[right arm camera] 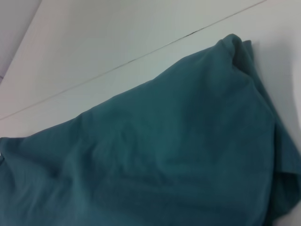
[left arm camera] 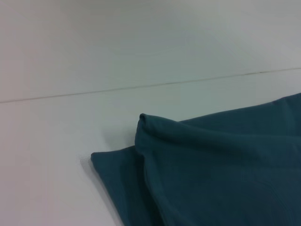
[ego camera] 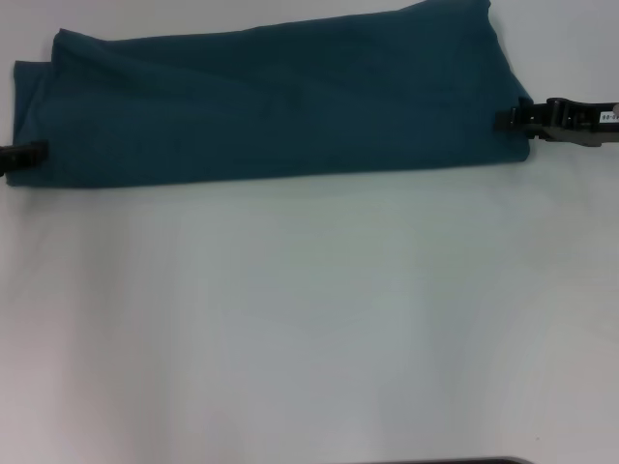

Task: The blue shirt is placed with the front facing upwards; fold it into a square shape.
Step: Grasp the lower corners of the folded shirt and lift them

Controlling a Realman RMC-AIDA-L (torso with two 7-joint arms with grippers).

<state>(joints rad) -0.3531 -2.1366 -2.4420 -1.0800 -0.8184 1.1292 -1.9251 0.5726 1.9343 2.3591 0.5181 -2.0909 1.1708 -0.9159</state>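
The blue shirt lies on the white table as a long, plain teal band across the far side, with no print showing. My left gripper sits at the band's left end, low against the table and touching the cloth edge. At the right end, my right gripper reaches in from the side and meets the shirt's edge. In the left wrist view the shirt shows a layered, folded corner. A rumpled teal surface of the shirt with a bunched corner fills the right wrist view.
The white table stretches wide in front of the shirt. A thin seam line runs across the tabletop behind the cloth. A dark strip shows at the near edge.
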